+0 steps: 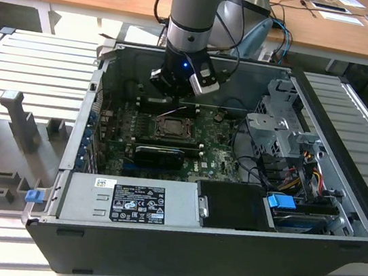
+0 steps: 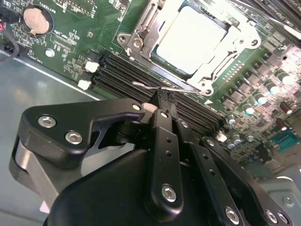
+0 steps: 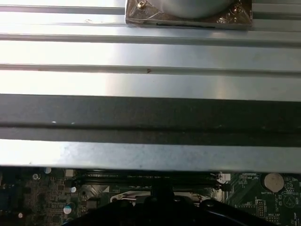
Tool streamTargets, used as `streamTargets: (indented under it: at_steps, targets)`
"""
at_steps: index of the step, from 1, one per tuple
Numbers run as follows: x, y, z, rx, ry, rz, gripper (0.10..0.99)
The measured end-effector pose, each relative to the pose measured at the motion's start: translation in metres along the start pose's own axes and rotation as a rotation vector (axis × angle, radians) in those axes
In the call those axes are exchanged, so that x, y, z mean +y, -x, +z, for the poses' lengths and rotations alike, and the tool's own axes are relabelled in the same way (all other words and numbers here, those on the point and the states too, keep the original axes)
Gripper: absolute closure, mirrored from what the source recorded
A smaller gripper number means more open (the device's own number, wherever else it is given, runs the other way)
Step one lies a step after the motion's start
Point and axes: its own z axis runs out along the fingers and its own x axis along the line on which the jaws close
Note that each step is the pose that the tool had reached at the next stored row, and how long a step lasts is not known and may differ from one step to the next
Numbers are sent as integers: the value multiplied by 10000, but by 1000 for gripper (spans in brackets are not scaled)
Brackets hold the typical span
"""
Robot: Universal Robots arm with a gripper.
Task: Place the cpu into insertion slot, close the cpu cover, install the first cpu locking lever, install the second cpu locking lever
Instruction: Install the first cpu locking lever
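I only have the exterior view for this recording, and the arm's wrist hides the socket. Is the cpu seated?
Observer: Yes. In the second wrist view the cpu lies flat with its pale top showing.
Operator: And the cover?
Observer: The cover is down and frames the cpu.
Operator: What is the gripper doing?
Observer: The gripper has its fingers together, with the tips at a thin wire lever that runs alongside the cover.
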Motion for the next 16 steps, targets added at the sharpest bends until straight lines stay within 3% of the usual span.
streamTargets:
  at_steps: [8, 16]
  targets:
    - [-6, 101, 80, 1, -1, -1, 980]
    - [-14, 136, 116, 1, 0, -2, 980]
